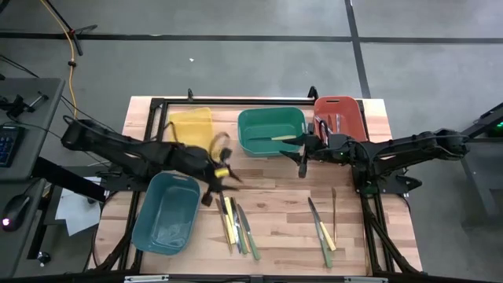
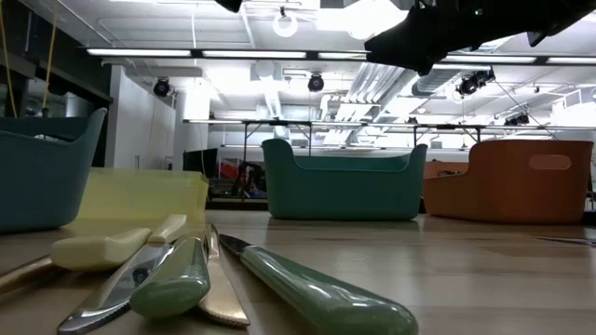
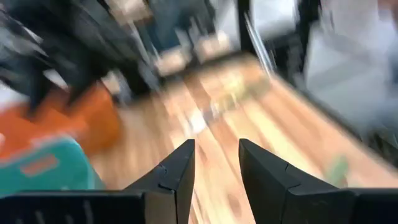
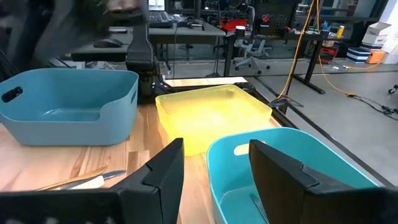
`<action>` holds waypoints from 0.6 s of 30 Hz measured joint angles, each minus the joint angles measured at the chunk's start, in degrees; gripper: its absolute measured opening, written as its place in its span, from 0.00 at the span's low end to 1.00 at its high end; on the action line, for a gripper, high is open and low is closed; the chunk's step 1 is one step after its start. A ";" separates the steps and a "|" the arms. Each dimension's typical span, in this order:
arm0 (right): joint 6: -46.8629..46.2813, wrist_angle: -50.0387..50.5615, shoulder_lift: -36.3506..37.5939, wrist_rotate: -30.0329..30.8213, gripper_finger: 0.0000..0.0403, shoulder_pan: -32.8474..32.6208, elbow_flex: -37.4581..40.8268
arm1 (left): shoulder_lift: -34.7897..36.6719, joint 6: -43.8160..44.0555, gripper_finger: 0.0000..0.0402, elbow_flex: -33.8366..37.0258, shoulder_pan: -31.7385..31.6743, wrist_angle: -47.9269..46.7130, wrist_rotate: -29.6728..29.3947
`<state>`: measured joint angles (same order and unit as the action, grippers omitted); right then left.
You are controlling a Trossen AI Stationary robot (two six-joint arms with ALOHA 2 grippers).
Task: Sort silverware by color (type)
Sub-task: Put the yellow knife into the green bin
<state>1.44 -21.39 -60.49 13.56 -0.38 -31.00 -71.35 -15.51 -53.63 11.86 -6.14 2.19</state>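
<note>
Thin yellow- and green-handled silverware (image 1: 236,224) is laid lengthwise on the wooden table (image 1: 275,200), running near-to-far. The left tool (image 1: 222,174) is held above it, released; the right tool (image 1: 302,157), also released, is extended beside the green plastic bin (image 1: 271,130).

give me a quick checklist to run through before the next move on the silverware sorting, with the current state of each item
1. Left gripper empty: ok. Its fingers are apart with nothing between them in the left wrist view.
2. Right gripper empty: ok. Its fingers are apart, hovering at the green bin.
3. Loose utensils left to sort: not ok. One cluster of utensils and a second group lie on the table.
4. Bins upright and reachable: ok. The yellow bin, green bin, red bin and light-blue bin all sit open side up.
5. Left arm steady: not ok. The left wrist view is blurred.
6. Bin contents sorted by colour: cannot tell.
</note>
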 joint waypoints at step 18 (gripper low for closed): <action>-0.09 0.95 0.00 0.00 0.41 0.00 0.00 | -23.26 -9.29 0.29 -9.97 16.08 -22.19 -4.68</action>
<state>1.34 -20.43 -60.49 13.56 -0.38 -31.00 -94.61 -24.80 -63.59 27.94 -28.33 -2.49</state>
